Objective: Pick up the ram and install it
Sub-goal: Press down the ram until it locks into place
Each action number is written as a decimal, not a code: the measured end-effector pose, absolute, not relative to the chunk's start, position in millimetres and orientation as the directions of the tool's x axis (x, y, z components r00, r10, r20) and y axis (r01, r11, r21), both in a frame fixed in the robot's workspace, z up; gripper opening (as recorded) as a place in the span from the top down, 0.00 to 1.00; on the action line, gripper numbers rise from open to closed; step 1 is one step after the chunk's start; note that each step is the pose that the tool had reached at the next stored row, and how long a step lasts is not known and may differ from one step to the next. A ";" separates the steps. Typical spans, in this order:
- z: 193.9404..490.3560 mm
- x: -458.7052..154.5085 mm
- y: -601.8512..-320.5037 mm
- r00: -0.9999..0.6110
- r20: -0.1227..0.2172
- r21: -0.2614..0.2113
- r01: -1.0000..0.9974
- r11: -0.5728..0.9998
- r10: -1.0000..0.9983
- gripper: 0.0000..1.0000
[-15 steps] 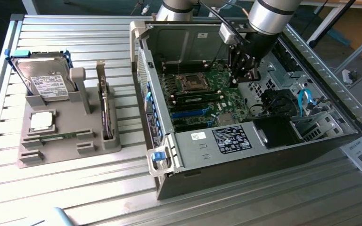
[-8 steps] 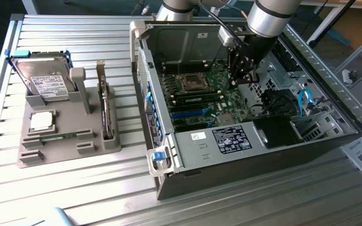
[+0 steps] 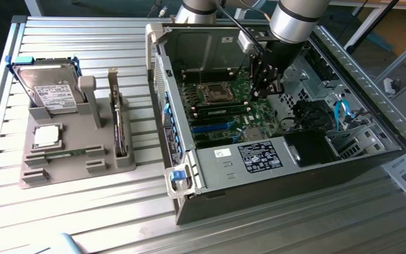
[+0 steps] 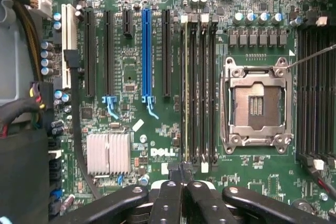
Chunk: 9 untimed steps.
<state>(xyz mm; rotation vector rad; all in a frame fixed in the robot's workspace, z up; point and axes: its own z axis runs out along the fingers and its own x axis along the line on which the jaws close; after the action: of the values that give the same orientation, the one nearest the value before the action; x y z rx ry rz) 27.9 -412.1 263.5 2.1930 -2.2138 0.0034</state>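
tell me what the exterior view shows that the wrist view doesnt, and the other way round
Exterior view: the open computer case on the slatted table, and beside it a grey holder tray carrying the hard drive, a square silver processor chip and a green stick lying flat, possibly ram.

Wrist view: the blue expansion slot, a silver heatsink, and a green ram stick seated in the slot nearest the shut pincer.

Both: the motherboard and the empty processor socket.

Open computer case (image 3: 221,159) lay on slatted bench (image 3: 83,32); motherboard (image 4: 157,129) exposed, empty processor socket (image 4: 256,106). Grey holder (image 3: 62,172) carried hard drive (image 3: 48,90), processor chip (image 3: 46,136).
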 end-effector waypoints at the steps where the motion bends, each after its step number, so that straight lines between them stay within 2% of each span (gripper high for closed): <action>1: 263.5 27.8 -412.1 -0.009 0.020 0.016 -1.000 0.010 -1.000 0.89; 9: 260.6 27.8 -411.6 -0.009 0.020 0.016 -1.000 0.010 -1.000 0.89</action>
<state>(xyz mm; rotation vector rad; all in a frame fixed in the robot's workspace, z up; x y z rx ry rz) 27.8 -411.6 260.6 2.1929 -2.2137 0.0034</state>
